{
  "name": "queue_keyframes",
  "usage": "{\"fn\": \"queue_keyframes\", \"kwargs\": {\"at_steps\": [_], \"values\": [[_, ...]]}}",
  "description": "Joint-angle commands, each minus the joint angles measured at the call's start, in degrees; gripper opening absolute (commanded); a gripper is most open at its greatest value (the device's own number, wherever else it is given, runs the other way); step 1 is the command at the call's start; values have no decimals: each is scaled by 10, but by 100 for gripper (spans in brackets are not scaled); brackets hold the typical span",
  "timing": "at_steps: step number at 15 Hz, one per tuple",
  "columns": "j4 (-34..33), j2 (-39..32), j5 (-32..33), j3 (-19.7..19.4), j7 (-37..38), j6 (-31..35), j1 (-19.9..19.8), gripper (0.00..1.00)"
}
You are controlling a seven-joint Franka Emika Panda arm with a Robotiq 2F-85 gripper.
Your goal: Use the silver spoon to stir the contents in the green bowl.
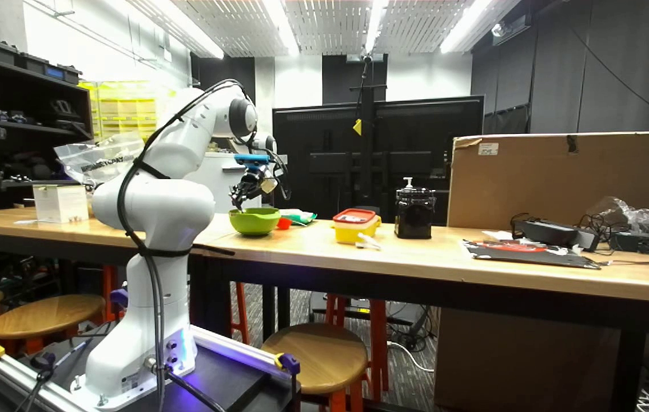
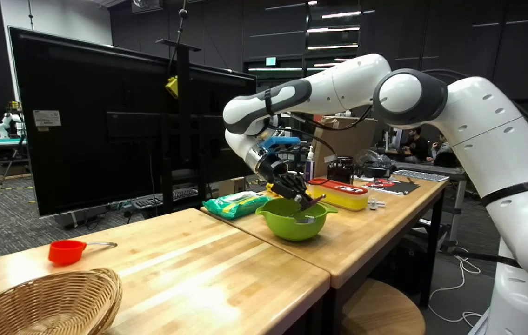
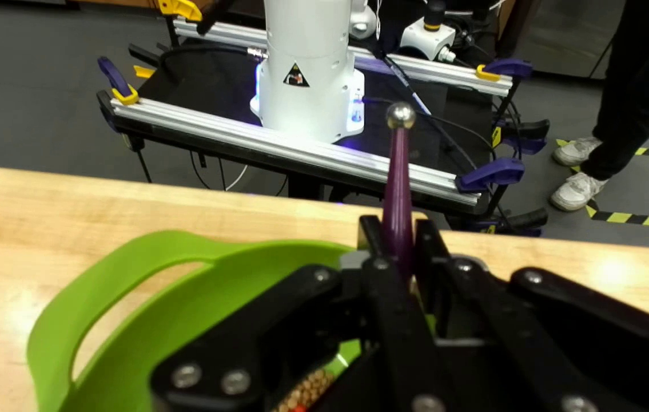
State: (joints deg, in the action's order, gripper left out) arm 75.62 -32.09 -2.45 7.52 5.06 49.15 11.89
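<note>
Purple-handled utensil [image 3: 398, 194] gripped at green bowl [image 2: 291, 230]

Bowl sits upright on wooden table [image 2: 347, 232], tan grains [image 3: 308, 390] inside. Looks like light, slightly springy plastic: may skid or tip if its wall gets pushed. Best hold: loop handle [image 3: 61, 326]. Utensil slants over the bowl, silver ball end [image 3: 401, 116] poking up past the rim; head hidden, probably down inside, so calling it the silver spoon is a guess. Its handle reads stiff, light, smooth, hard to break; grains could twist or drag it in the grip. Pinch below the ball end looks fine; how much reaches the grains can't be told. Gripper [image 3: 399, 237] just over the bowl, jaws narrow, clamped on the purple handle. Near the bowl: red-lidded yellow container [image 2: 340, 200], green packet [image 2: 236, 204]. Farther from it: red measuring cup [image 2: 66, 252], wicker basket [image 2: 50, 298].
</note>
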Motion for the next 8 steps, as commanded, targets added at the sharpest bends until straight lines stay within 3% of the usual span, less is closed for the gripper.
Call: {"fn": "queue_keyframes", "kwargs": {"at_steps": [1, 8], "values": [[55, 56, -23, -7, 18, -44, -1, 4], [74, 68, -21, -14, 12, -140, -5, 4]]}}
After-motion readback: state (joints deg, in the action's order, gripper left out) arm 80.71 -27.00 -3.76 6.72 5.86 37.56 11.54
